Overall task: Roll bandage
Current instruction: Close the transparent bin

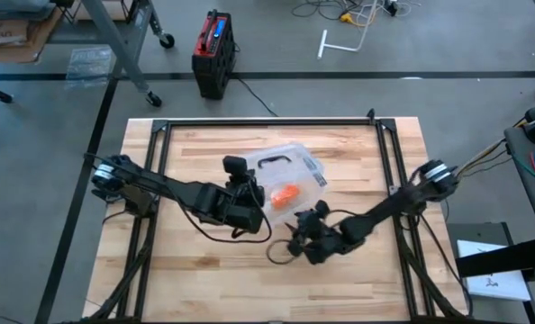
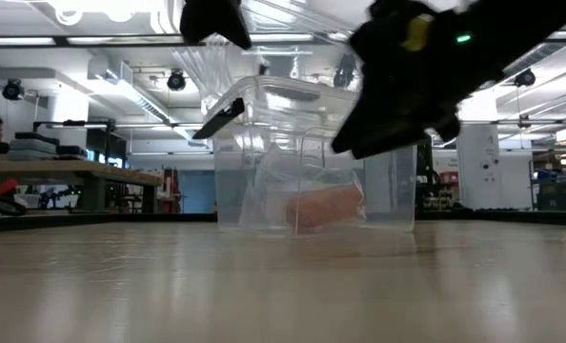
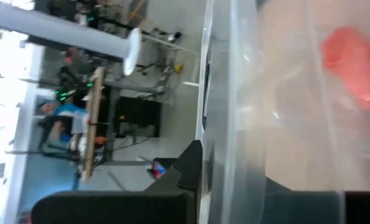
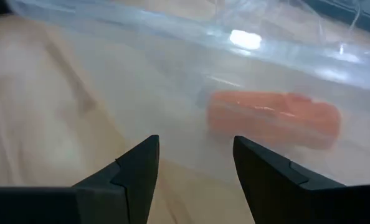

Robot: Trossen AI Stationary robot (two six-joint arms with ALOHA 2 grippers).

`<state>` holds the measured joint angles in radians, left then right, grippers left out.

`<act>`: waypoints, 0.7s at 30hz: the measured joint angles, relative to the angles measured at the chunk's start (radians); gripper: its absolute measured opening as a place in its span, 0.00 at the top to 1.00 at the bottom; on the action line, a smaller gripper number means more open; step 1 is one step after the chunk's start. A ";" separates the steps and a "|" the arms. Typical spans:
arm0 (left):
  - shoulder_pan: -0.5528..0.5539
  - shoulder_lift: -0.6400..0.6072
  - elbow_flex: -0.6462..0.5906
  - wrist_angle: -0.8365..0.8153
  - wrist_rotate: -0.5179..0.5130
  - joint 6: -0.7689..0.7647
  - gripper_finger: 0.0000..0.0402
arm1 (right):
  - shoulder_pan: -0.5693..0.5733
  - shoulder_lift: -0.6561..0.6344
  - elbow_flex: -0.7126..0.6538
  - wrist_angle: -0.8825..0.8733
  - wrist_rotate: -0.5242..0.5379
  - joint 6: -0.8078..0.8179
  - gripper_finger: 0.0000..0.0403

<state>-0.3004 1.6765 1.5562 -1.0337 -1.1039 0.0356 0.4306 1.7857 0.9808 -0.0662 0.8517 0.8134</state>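
The bandage is a compact orange roll lying inside a clear plastic box at the table's middle. It shows through the box's wall in the low view and in the right wrist view. My left gripper is at the box's left side, shut on its clear plastic. My right gripper stands open low over the table at the box's near side. It points at the roll through the wall and has nothing between its fingers. My left gripper is shut on a clear plastic edge at the left side of the box, which runs between its dark fingers. It comes from the table's left, slanting a little downward. I cannot tell whether that edge is the lid's or the wall's.
The box's clear lid with a black latch stands tilted above the box. A dark cable loops on the table near my right arm. Bare wood lies open toward the near edge.
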 joint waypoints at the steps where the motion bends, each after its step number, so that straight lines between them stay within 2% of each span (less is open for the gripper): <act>1: 0.000 -0.013 0.000 -0.015 -0.007 -0.007 0.96 | -0.014 0.022 0.025 0.006 -0.014 0.006 0.50; 10: -0.001 -0.116 -0.001 -0.031 -0.013 -0.061 0.98 | -0.034 0.200 0.273 0.058 -0.066 -0.122 0.51; 14: -0.005 -0.147 -0.013 -0.033 -0.013 -0.075 0.96 | -0.085 0.261 0.346 0.063 0.007 -0.202 0.51; 18: -0.011 -0.168 -0.048 -0.046 -0.011 -0.102 0.97 | -0.152 0.245 0.345 0.051 -0.011 -0.187 0.51; 21: -0.015 -0.170 -0.077 -0.068 -0.005 -0.136 0.98 | -0.156 0.190 0.319 0.001 -0.020 -0.186 0.51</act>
<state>-0.3157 1.5061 1.4788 -1.1015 -1.1084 -0.1003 0.2745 1.9755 1.2994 -0.0651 0.8316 0.6271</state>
